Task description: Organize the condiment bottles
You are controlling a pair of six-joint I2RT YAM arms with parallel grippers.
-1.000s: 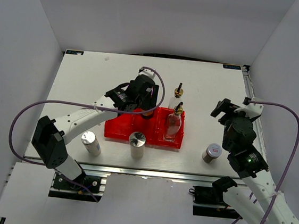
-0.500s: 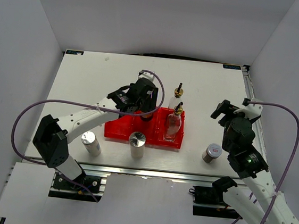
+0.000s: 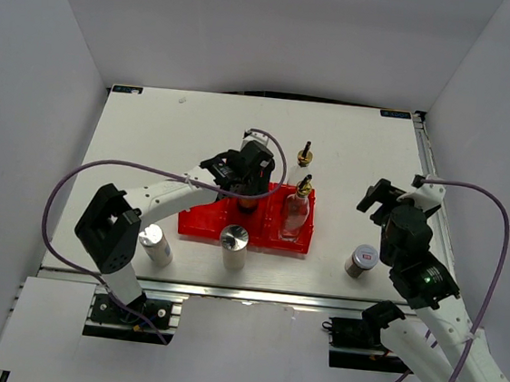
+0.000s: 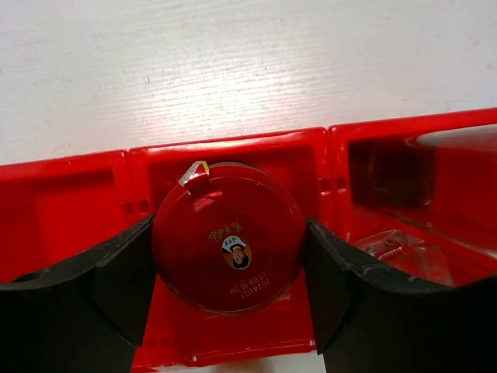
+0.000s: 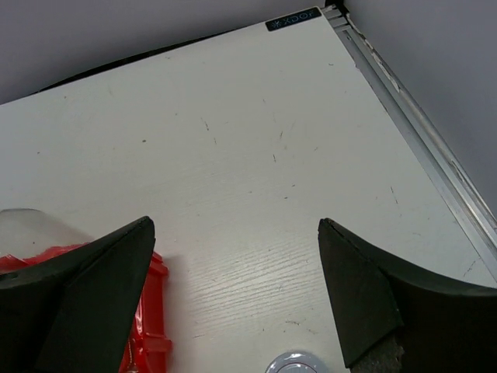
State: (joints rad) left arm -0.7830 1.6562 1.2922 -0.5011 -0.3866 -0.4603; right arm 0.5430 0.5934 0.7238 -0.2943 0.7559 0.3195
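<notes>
My left gripper (image 3: 247,188) (image 4: 230,268) is shut on the red-lidded dark jar (image 4: 228,235) (image 3: 246,205), held at the middle compartment of the red tray (image 3: 202,220) (image 4: 70,210). I cannot tell if the jar rests on the tray floor. One clear glass bottle with a gold spout (image 3: 297,211) stands in the tray's right compartment. Another (image 3: 304,156) stands on the table just behind the tray. Two silver cylinders (image 3: 155,243) (image 3: 234,246) stand in front of the tray. The short silver-lidded jar (image 3: 361,260) (image 5: 293,364) sits at the right, with my open, empty right gripper (image 3: 380,197) (image 5: 234,231) above and behind it.
The tray's left compartment (image 4: 54,217) holds nothing. A metal rail (image 5: 419,124) runs along the table's right edge. The left arm's purple cable (image 3: 63,198) loops over the table's left side. White walls close in the table.
The left gripper has lowered the red-lidded jar over the tray's middle compartment. The right arm has shifted slightly.
</notes>
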